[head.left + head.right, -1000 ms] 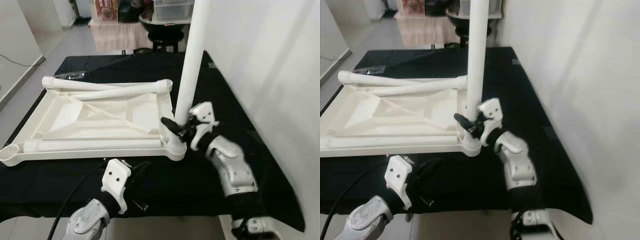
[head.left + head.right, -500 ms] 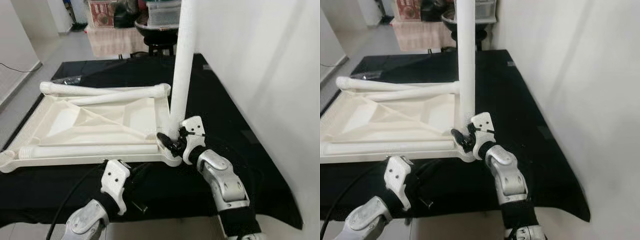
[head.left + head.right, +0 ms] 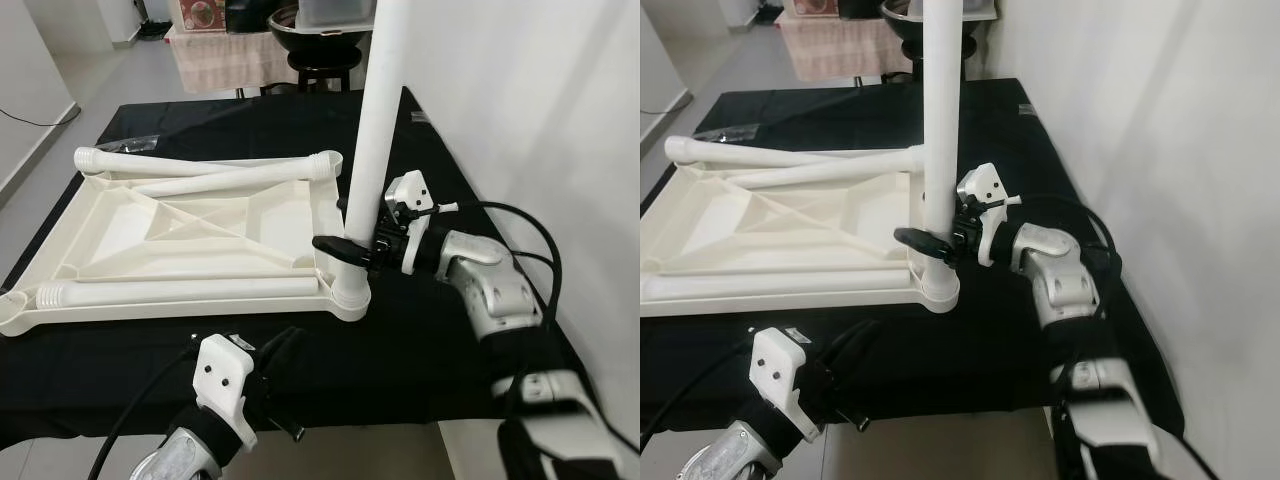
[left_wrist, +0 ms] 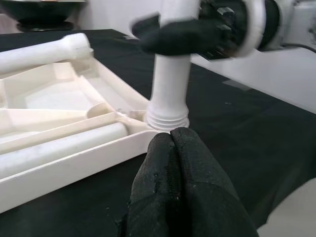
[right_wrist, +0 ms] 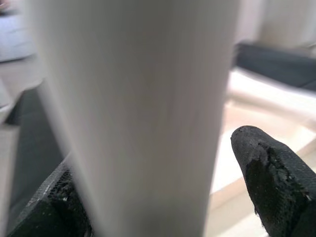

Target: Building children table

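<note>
Assembly stands early: one leg [image 3: 372, 150] upright in tabletop's [image 3: 120, 240] near-right corner socket, right gripper [image 3: 345, 222] open around it. Three legs lie loose (unfitted). Left gripper [image 3: 275, 362] closed, empty, at bench [image 3: 440, 330] front edge.

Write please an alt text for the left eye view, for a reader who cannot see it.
The right pincer is open around a white table leg standing upright in the corner socket of an upside-down white tabletop on a black-covered table. Three more legs lie on the tabletop, and the left pincer hovers at the table's near edge.
</note>
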Motion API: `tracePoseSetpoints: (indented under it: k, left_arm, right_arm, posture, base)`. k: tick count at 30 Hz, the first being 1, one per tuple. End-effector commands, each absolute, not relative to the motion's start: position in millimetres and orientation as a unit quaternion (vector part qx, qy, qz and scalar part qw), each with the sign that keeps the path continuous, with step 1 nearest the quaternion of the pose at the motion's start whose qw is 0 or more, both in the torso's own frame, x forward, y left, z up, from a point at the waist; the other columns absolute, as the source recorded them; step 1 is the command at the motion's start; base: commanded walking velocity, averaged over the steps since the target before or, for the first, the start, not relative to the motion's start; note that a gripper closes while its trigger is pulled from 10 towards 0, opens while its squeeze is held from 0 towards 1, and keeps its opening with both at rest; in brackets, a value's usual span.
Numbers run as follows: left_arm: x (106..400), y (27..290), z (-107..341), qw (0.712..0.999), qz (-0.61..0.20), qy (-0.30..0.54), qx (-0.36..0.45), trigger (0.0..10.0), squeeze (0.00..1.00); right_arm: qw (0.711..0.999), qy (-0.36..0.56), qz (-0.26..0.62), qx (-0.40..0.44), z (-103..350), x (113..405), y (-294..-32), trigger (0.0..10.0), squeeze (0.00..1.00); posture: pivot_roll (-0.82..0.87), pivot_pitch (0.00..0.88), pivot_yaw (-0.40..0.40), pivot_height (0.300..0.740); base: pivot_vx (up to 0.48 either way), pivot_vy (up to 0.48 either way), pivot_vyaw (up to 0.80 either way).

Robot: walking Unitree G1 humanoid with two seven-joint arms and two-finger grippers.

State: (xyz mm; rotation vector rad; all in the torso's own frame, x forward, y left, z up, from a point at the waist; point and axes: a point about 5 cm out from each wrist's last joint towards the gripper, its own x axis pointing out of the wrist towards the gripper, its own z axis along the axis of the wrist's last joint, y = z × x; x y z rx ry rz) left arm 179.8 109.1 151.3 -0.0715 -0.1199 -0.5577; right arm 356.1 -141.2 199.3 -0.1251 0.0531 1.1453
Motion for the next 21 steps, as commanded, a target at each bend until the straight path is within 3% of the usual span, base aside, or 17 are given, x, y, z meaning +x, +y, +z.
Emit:
tracePoseSetpoints:
  k: [1, 5, 6, 21]
  left_arm:
    - [180, 110, 148, 0.96, -0.27, -0.055, -0.036, 10.0, 0.0]
    - [179, 109, 148, 0.96, -0.271, -0.055, -0.038, 10.0, 0.0]
    - [179, 109, 148, 0.96, -0.272, -0.054, -0.038, 10.0, 0.0]
    - [180, 111, 150, 0.962, -0.268, -0.054, -0.025, 10.0, 0.0]
  right_arm:
    - [0.82, 0.046, 0.567, -0.058, 188, 353, -140, 10.0, 0.0]
    - [0.825, 0.064, 0.559, -0.051, 179, 355, -145, 10.0, 0.0]
    - [0.831, 0.062, 0.551, -0.042, 179, 357, -146, 0.0, 0.0]
    - [0.849, 0.048, 0.526, 0.001, 156, 336, -175, 0.0, 0.0]
  posture:
    - [0.07, 0.079, -0.004, 0.74]
    - [0.07, 0.082, -0.004, 0.74]
    - [0.07, 0.086, -0.004, 0.74]
    - [0.04, 0.103, 0.01, 0.74]
  base:
    - [0.0, 0.0, 0.0]
    - [0.0, 0.0, 0.0]
    - [0.0, 0.0, 0.0]
    - [0.0, 0.0, 0.0]
